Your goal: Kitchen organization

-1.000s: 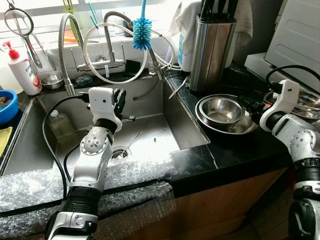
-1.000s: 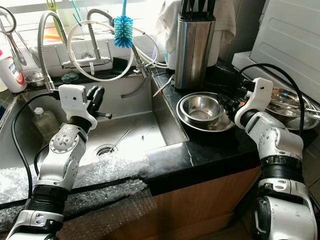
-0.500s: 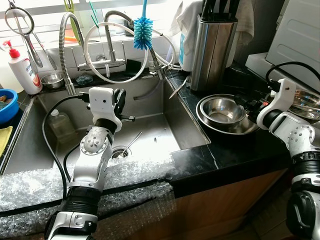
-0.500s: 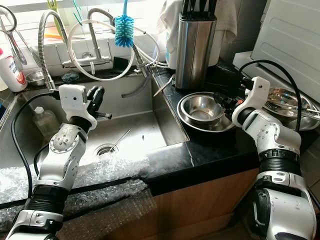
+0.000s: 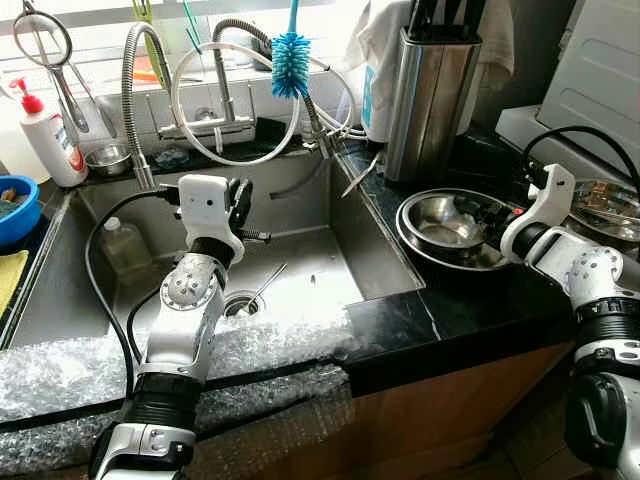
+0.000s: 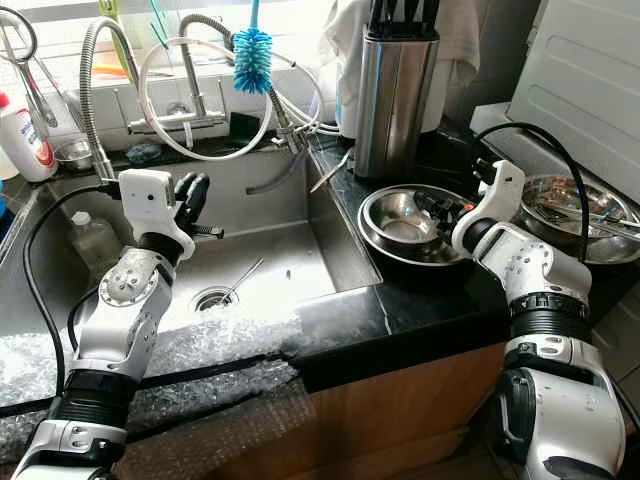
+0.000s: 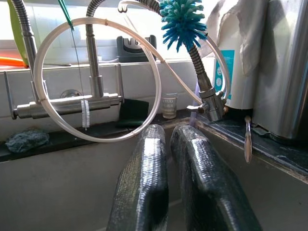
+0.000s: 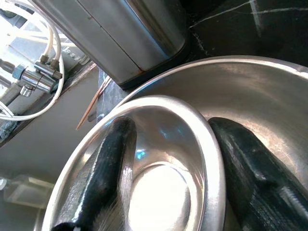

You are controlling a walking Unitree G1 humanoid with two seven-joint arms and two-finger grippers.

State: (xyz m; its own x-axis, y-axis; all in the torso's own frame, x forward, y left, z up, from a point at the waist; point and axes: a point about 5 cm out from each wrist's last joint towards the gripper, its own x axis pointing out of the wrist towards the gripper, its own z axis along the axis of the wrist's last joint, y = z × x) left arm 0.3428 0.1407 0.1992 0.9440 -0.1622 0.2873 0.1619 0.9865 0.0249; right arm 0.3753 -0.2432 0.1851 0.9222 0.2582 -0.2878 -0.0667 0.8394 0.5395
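Two stacked steel bowls sit on the black counter right of the sink: a small bowl (image 5: 445, 216) inside a wider bowl (image 5: 428, 250). My right gripper (image 8: 173, 163) is open over them. One of its fingers (image 8: 98, 178) lies inside the small bowl (image 8: 163, 192), the other finger (image 8: 250, 163) outside its rim, in the wider bowl (image 8: 250, 91). Over the sink (image 5: 310, 270) my left gripper (image 7: 168, 144) is held up, shut on nothing, pointing toward the faucet (image 7: 94, 72).
A steel knife block (image 5: 430, 90) stands behind the bowls. Another steel bowl (image 5: 612, 205) with utensils is at far right, by a white appliance (image 5: 600, 70). A blue brush (image 5: 290, 50), soap bottle (image 5: 40, 135), plastic bottle (image 5: 120, 245), a thin utensil (image 5: 262, 285) and bubble wrap (image 5: 100, 360) surround the sink.
My right gripper has moved left, from beside the stacked bowls to over them, with its fingers now astride the small bowl's rim. The left arm has stayed put.
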